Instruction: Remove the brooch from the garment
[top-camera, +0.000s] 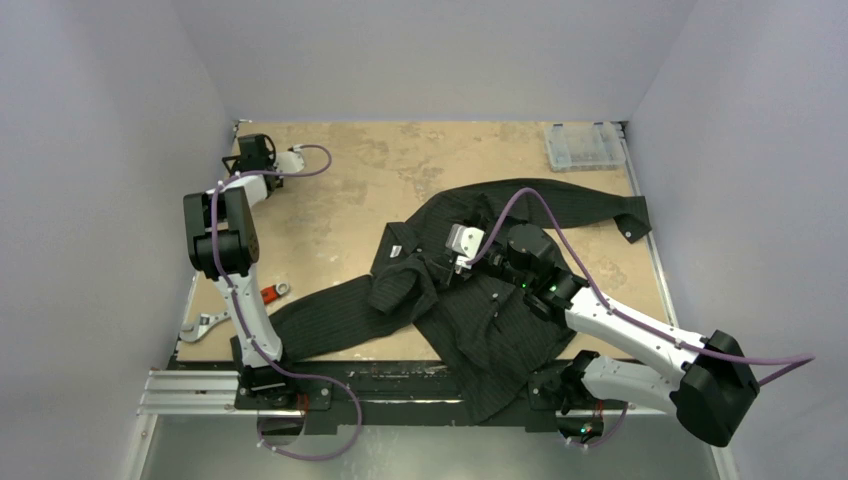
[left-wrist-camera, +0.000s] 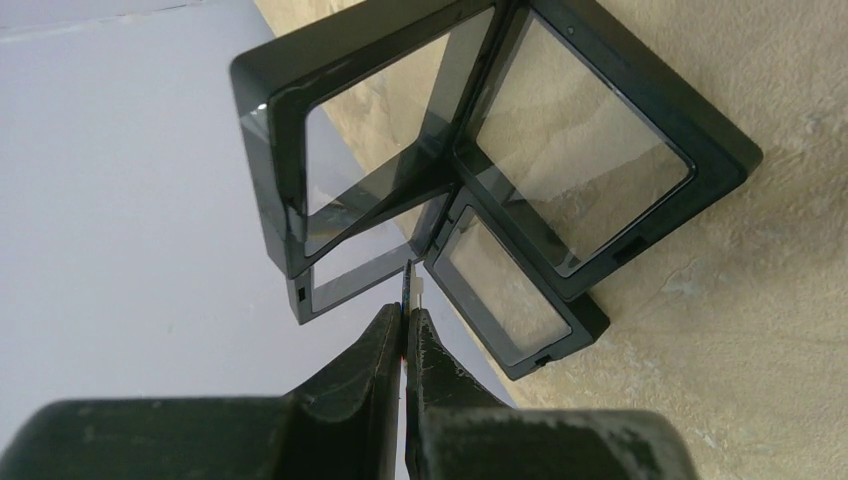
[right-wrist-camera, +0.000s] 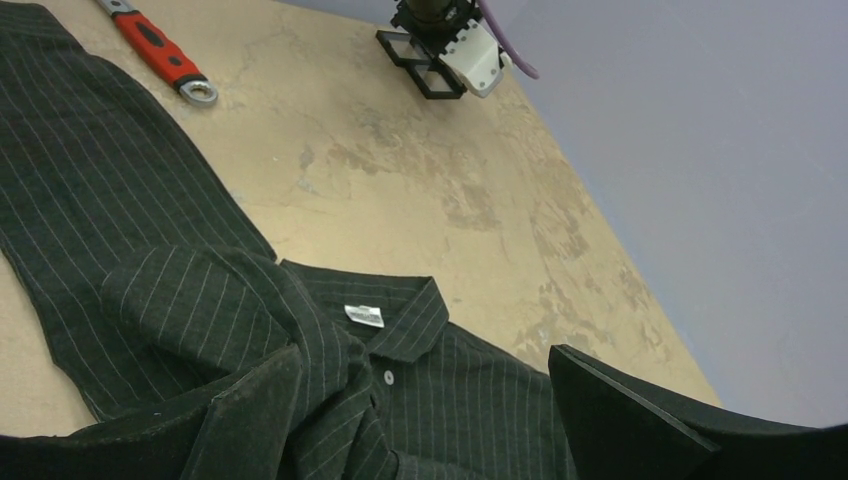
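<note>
From my remote station, the mottled tan tabletop (top-camera: 340, 190) bore a black pinstriped shirt (top-camera: 490, 330) sprawled from its middle over the near edge. A red-handled silver wrench (top-camera: 200, 328) lay near the left edge. A clear compartment box (top-camera: 585, 146) sat far right, and black-framed clear cases (left-wrist-camera: 575, 150) far left.

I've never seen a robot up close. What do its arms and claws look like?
Both the left arm and right arm are slim white tubes linked by chunky black joints, each trailed by a looping purple cable. The right arm shows a tiny green light. The left gripper and right gripper each end in two black, wedge-shaped fingers with a rough matte surface.
</note>
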